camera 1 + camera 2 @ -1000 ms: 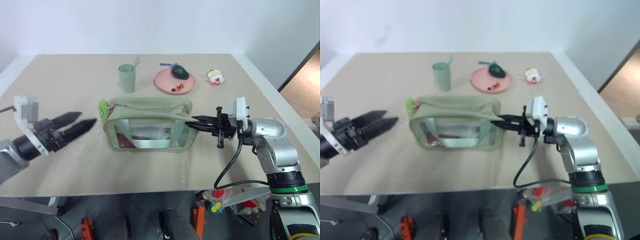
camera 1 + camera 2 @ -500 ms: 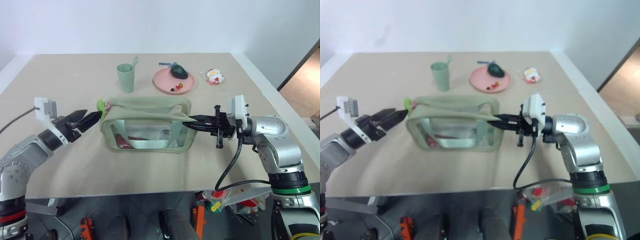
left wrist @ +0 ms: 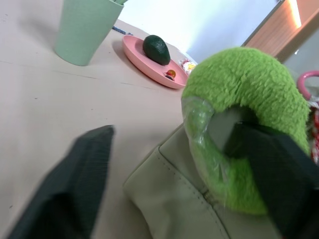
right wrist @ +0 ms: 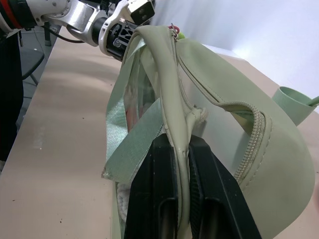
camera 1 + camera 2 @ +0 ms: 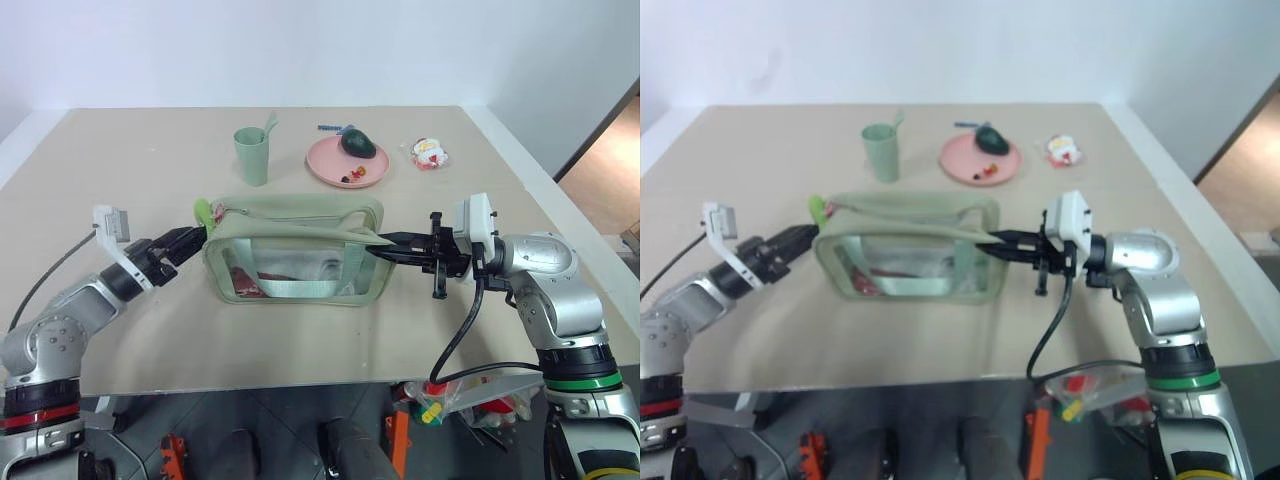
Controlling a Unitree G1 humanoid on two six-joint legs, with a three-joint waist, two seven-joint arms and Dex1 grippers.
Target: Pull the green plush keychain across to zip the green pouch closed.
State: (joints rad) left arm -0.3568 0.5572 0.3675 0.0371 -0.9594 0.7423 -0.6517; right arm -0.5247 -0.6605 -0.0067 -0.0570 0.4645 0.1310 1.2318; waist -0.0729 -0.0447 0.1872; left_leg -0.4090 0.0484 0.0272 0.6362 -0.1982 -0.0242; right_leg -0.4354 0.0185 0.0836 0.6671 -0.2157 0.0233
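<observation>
The green pouch (image 5: 300, 214) stands mid-table, its clear panel facing me. The green plush keychain (image 5: 204, 212) hangs at the pouch's upper left corner. My left gripper (image 5: 193, 238) is open right at that corner. In the left wrist view the plush (image 3: 249, 94) rests against one finger (image 3: 281, 169), while the other finger (image 3: 75, 184) stands well apart from it. My right gripper (image 5: 378, 248) is shut on the fabric tab (image 4: 182, 134) at the pouch's right end, holding it level.
Behind the pouch are a pale green cup (image 5: 253, 155), a pink plate (image 5: 340, 166) carrying an avocado (image 5: 360, 145), and a small red-and-white toy (image 5: 430, 153). Both arms reach in across the table's front edge (image 5: 300, 385).
My left arm has swung in from the left to the pouch's left corner, and its fingers now flank the plush. The right gripper and the pouch have stayed put.
</observation>
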